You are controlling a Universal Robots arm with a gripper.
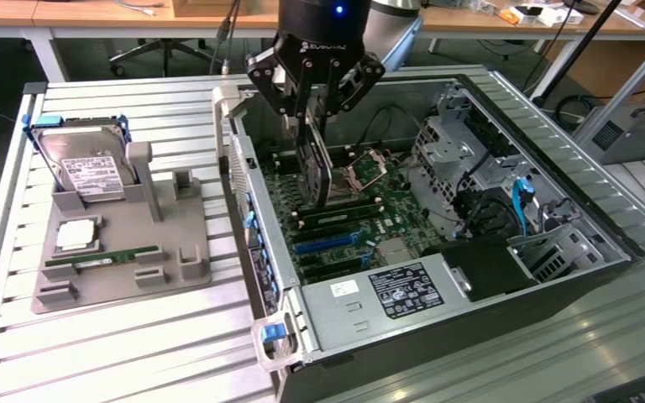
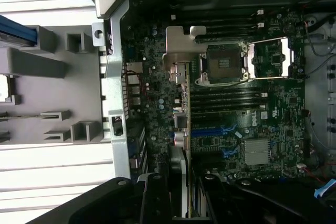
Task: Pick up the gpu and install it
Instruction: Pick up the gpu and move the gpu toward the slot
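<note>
Nearest in the exterior view, the slatted metal bench point(image 1: 98, 353) carries an open computer case point(image 1: 412, 344) lying on its side, with the labelled power supply point(image 1: 412, 290) at the near end.

On the exterior view's left, just beside the case, sits a gray fixture tray point(image 1: 177, 243). A narrow green memory stick point(image 1: 104, 258) lies toward the tray's near edge. A square processor chip point(image 1: 76, 235) lies just behind it, and a silver hard drive point(image 1: 85, 168) with a white label leans in the tray's far corner.

Inside the case, the motherboard point(image 1: 345, 243) point(image 2: 262, 124) lies flat, with blue expansion slots point(image 1: 328, 243) toward the near side and an open CPU socket point(image 1: 368, 174) point(image 2: 223, 64) further back.

The gpu point(image 1: 313, 168) point(image 2: 181, 124) hangs upright over the board, between the case's wall on the exterior view's left and the CPU socket. Its lower edge is down close to the memory slots; whether it touches the board I cannot tell. The gripper point(image 1: 315, 105) point(image 2: 184, 203) is above it, its jaws pinching the card's top edge from both faces. In the wrist view the card appears edge-on, its silvery bracket at the end beside the CPU socket.

Beyond the bench stand wooden desks point(image 1: 98, 17) and an office chair point(image 1: 165, 50).
</note>
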